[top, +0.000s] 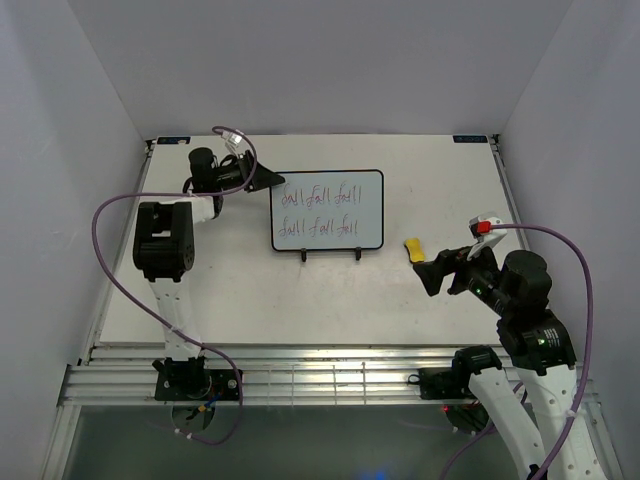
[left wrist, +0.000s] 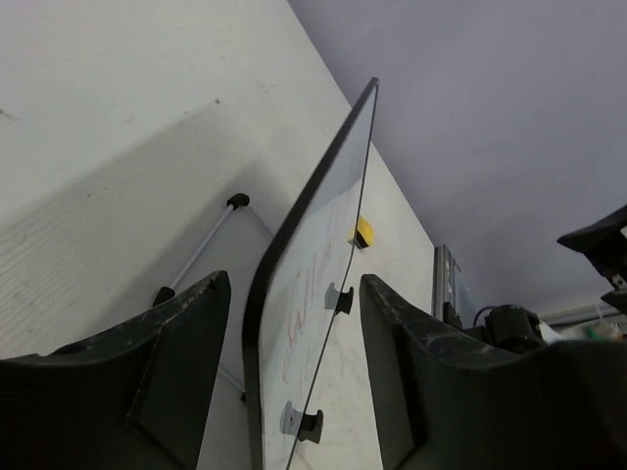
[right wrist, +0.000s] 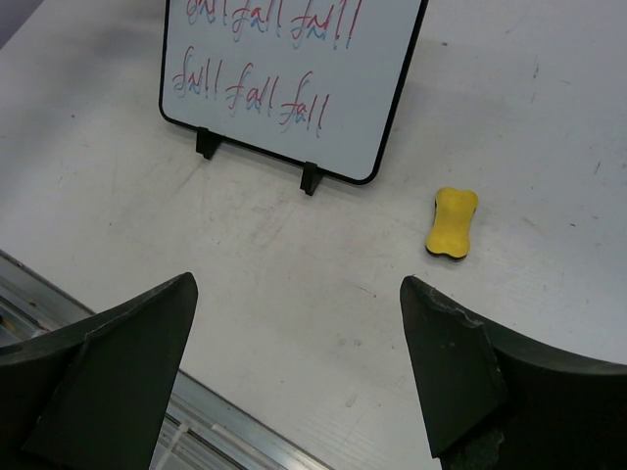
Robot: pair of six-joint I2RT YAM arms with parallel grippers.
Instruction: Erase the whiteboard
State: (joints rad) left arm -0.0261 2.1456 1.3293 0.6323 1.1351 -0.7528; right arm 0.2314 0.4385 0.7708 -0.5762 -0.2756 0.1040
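The whiteboard (top: 327, 210) stands upright on its wire stand at the table's middle back, with two rows of red-blue scribbles. My left gripper (top: 272, 181) is open with its jaws on either side of the board's left edge (left wrist: 313, 264), one in front and one behind. It is not closed on the board. The yellow eraser (top: 413, 250) lies on the table right of the board. My right gripper (top: 442, 280) is open and empty, hovering just near and right of the eraser (right wrist: 452, 223). The board also shows in the right wrist view (right wrist: 294, 88).
The wire stand's rear leg (left wrist: 201, 250) reaches behind the board, and its black feet (top: 304, 256) stick out in front. A metal rail (top: 330, 375) runs along the table's near edge. White walls close in left, back and right. A small red-and-white object (top: 484, 227) sits by the right arm.
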